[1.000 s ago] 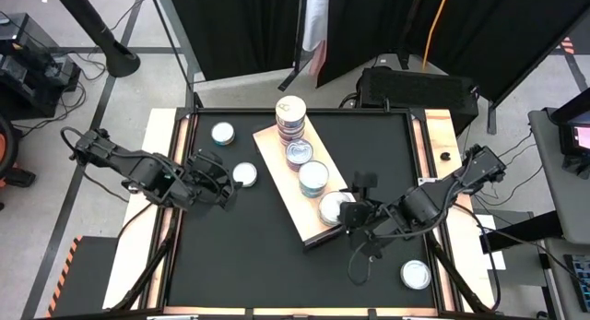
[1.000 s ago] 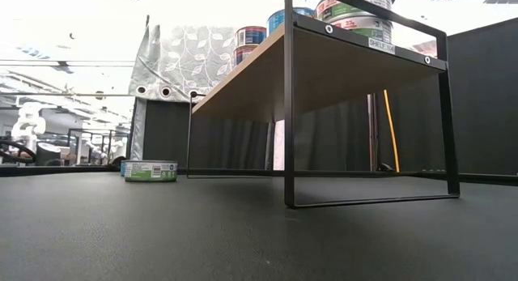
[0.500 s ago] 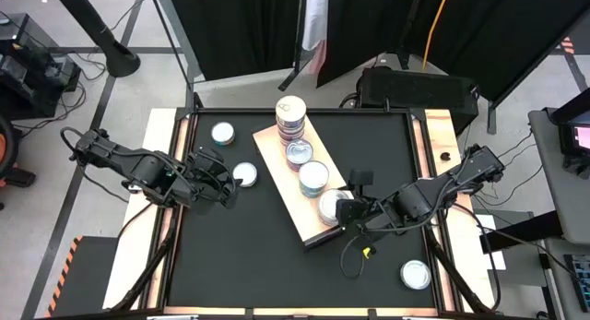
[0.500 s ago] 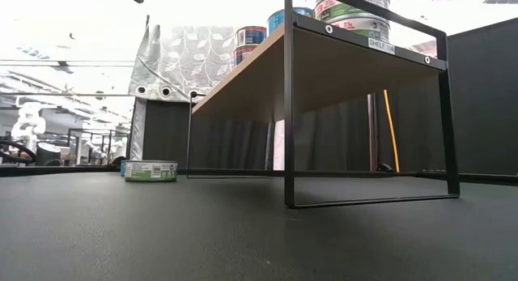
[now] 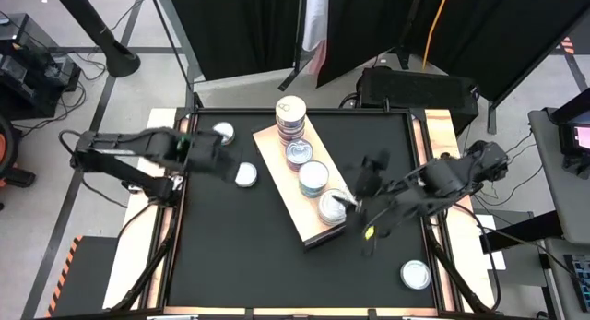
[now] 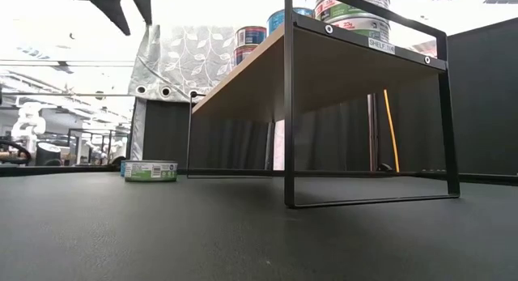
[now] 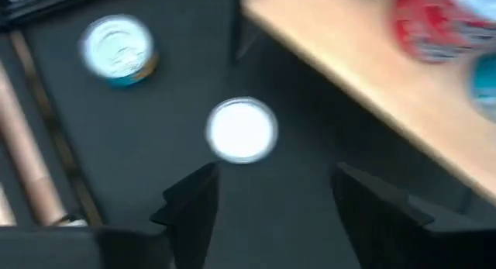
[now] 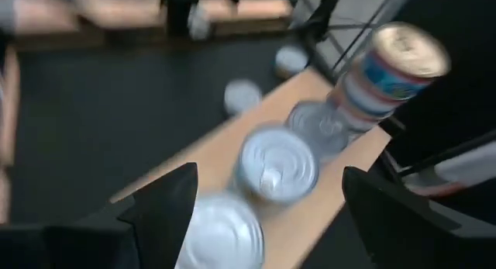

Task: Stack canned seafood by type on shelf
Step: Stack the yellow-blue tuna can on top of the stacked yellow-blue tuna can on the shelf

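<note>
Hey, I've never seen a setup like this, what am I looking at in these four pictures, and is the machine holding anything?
It is a robot with two dark arms working at a black table. One picture looks straight down, one sits at table height, and two come from cameras on the wrists.

From above, a pale wooden shelf lies across the middle, with a tall stack of tins at its far end and shorter ones beside it. Loose tins rest on the table: two on the left and one at the near right.

The left gripper hovers over the left tins, open and empty. The right gripper hangs beside the shelf's near end, also open, holding nothing.
</note>
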Controlling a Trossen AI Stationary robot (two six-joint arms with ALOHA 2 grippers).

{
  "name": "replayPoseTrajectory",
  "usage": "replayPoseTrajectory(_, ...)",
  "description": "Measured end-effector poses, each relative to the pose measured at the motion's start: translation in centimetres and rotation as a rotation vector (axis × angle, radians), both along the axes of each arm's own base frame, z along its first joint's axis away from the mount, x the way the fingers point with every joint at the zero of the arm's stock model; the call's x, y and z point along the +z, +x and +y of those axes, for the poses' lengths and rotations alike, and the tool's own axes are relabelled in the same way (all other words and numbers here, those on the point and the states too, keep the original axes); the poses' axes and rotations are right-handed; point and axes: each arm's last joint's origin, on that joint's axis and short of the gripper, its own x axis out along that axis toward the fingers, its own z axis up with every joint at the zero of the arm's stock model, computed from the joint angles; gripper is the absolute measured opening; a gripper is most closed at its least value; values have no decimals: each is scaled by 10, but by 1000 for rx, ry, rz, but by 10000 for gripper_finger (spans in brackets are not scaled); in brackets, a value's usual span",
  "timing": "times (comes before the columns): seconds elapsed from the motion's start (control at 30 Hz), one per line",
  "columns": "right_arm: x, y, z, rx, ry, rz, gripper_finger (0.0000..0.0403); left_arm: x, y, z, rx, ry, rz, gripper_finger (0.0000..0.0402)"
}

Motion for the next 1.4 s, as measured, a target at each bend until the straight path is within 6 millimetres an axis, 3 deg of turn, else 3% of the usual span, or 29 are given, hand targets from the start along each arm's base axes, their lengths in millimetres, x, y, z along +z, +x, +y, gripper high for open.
replayPoseTrajectory(0.13, 24, -8, -5, -101, 134, -147, 312, -6, -3, 43, 36, -15, 95, 192)
replayPoseTrajectory(0.27, 30, -10, -6, -151, 215, -201, 312, -23, -13, 87, 60, -58, 175, 124)
replayPoseTrajectory(0.5, 30, -9, -7, -238, 327, -249, 312, -77, -37, 145, 95, -228, 129, 25)
replayPoseTrajectory(0.63, 30, -10, -14, -265, 325, -241, 312, -107, -56, 168, 184, -254, 78, 5)
replayPoseTrajectory(0.8, 32, -15, -32, -280, 253, -194, 312, -134, -76, 185, 292, -241, 48, 6)
replayPoseTrajectory(1.03, 38, -21, -61, -277, 247, -151, 312, -156, -81, 199, 323, -181, 5, 2)
replayPoseTrajectory(1.4, 39, -21, -70, -280, 226, -135, 312, -188, -78, 208, 273, -231, 143, 1)
